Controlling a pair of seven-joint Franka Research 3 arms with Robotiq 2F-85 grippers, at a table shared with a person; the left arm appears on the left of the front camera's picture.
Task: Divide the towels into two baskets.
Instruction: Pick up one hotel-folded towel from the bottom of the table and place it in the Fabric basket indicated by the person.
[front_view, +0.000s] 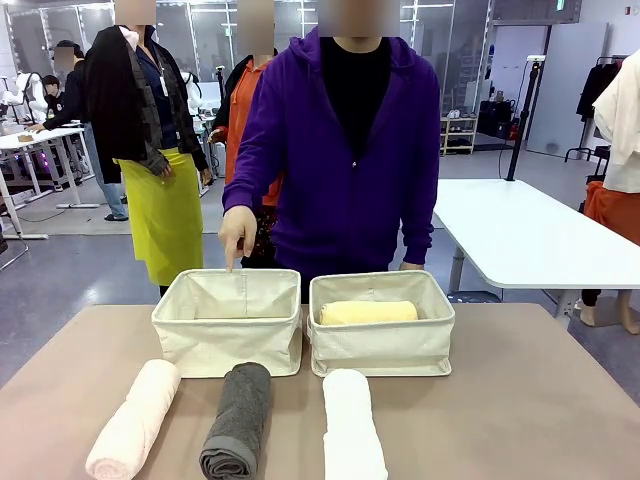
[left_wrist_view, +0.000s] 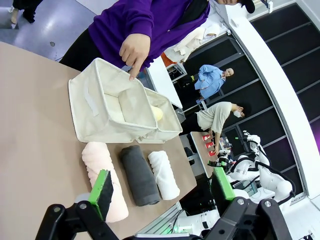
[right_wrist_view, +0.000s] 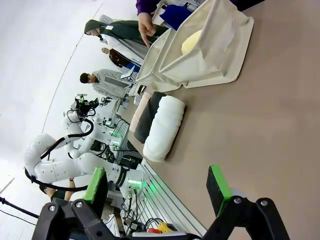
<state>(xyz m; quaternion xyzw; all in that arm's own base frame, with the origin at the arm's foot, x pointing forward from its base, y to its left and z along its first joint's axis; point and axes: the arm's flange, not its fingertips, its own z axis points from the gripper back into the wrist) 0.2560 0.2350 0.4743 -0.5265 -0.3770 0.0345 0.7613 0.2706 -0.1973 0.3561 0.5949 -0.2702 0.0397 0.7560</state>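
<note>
Grey towel (front_view: 238, 420), white towel (front_view: 353, 428) end-on — yellow towel (front_view: 367, 312) crosswise, in right basket (front_view: 385, 350)

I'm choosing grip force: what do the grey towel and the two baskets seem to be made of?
Grey towel: soft terry-like cloth, matte; its surface looks fuzzy and the rolled end shows thick folds. Left basket and right basket: probably woven canvas, matte cream; stitched seams show and the walls bow slightly, so likely unstiffened fabric.
</note>
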